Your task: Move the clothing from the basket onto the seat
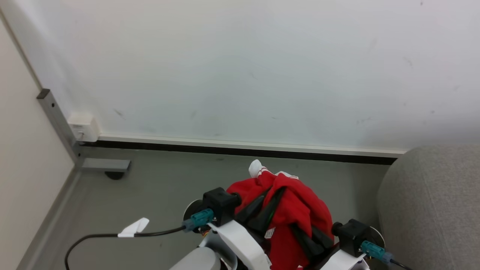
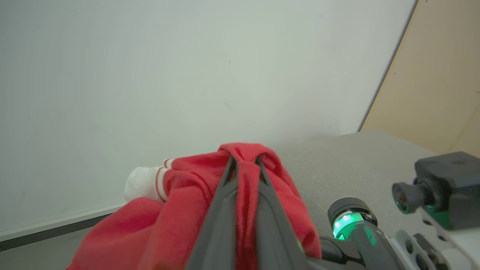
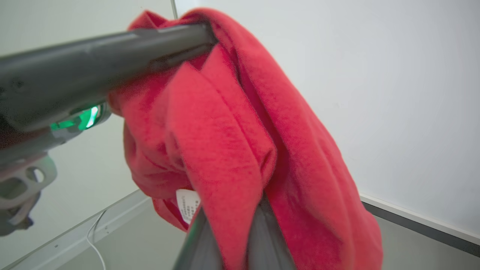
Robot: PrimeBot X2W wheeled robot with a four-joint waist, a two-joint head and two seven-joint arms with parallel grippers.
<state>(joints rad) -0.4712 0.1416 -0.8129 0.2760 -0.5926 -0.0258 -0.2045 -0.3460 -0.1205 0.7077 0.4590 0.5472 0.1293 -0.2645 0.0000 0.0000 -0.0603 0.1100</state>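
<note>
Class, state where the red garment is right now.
Head view, lower centre: the red garment hangs bunched, gripped by the left gripper and right gripper, left of the sofa.

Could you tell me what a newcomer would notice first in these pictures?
The bright red clothing stands out: a bunched bundle held up low in the middle of the head view, before a white wall. Both the left gripper and the right gripper are pinched shut on it. The grey seat sits at the right edge.

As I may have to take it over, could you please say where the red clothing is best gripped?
Probably the white cuff, pinched from the wall side: it pokes out free of the bunched clothing.
</note>
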